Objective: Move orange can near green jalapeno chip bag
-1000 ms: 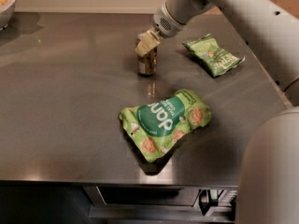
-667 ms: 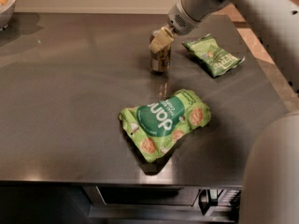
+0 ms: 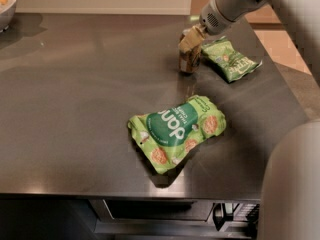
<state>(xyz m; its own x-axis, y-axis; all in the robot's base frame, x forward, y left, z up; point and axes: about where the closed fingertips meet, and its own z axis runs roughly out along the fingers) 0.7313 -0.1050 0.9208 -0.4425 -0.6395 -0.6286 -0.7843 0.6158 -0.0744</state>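
Rightward since a second ago, the gripper point(image 3: 190, 40) has carried the orange can point(image 3: 190, 61) across. My jaws pinch the can's top from above, and it now stands just left of the green jalapeno chip bag point(image 3: 233, 59). I cannot tell whether its base sits flat on the table point(image 3: 75, 94). If it does not, letting go could topple it, and pushing further right could ride it onto the bag's crinkled edge. The wrist angles down and left, and the arm point(image 3: 235, 1) slopes up to the right. The larger green bag point(image 3: 177, 129) lies apart in front.
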